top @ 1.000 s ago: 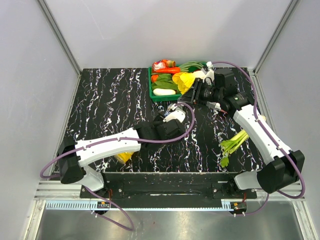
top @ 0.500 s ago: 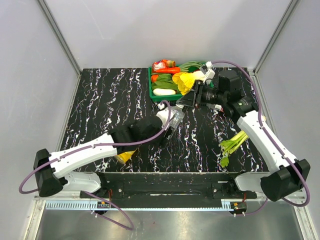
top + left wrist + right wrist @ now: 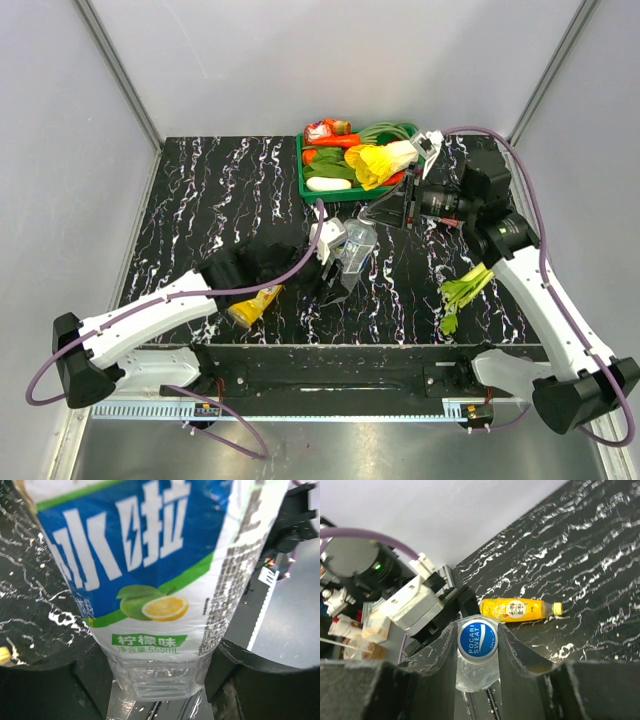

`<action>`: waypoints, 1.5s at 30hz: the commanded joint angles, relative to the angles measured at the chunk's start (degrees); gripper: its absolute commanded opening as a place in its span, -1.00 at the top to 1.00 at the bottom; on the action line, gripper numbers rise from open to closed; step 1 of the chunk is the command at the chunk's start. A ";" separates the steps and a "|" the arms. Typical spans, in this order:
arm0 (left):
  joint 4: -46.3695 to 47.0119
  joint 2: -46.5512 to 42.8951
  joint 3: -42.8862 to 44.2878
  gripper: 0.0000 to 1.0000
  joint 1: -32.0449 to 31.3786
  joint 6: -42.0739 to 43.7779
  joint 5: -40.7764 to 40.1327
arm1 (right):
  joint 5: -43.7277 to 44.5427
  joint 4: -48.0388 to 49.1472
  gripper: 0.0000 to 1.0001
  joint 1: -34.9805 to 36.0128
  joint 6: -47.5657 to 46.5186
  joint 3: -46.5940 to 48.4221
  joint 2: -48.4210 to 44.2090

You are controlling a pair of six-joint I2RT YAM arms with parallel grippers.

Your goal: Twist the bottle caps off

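Over the middle of the surface [image 3: 220, 200], a little toward the right edge: water bottle [image 3: 150, 565] held tilted between the two arms. Gripped low on the body by the left end effector [image 3: 159, 680], fingers partly apart and pressed against both sides of the clear base, below the blue, white and green label (lemon picture and clear ribbed base fill the left wrist view). Pinched at the top by the right end effector [image 3: 477, 652], fingers nearly together and closed around the blue cap [image 3: 477, 639]. Cap sitting on the clear neck, white lettering facing the right wrist camera.

Near the front edge, left of centre: orange juice bottle [image 3: 516, 609] lying on its side, yellow cap [image 3: 557, 608] on, touched by neither arm.

At the far edge, right of centre: green tray [image 3: 301, 165] heaped with vegetables. Toward the front right corner: loose green stalk [image 3: 465, 288] flat on the surface, well apart from both bottles.
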 commanded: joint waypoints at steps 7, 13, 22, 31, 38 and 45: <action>4.07 -2.83 -1.85 0.43 0.98 1.87 11.40 | -12.73 10.26 1.00 0.54 -4.89 2.03 -6.28; 4.07 -3.09 -2.29 0.44 1.25 1.60 12.02 | -12.48 10.18 0.98 0.45 -4.72 2.21 -6.28; 3.46 -3.09 -2.64 0.44 1.34 1.52 10.79 | 1.92 7.10 -0.99 0.45 -4.10 2.38 -8.91; -1.81 0.42 1.92 0.44 1.25 1.60 7.19 | 15.29 4.21 -0.99 0.45 -0.15 3.35 -9.89; -5.50 2.09 4.65 0.50 0.28 0.64 -4.30 | 22.68 -2.04 -0.99 0.45 2.40 5.45 -6.37; -10.07 4.28 8.51 0.53 -3.49 -0.07 -22.84 | 26.72 -5.11 -0.99 0.45 7.41 6.51 -3.21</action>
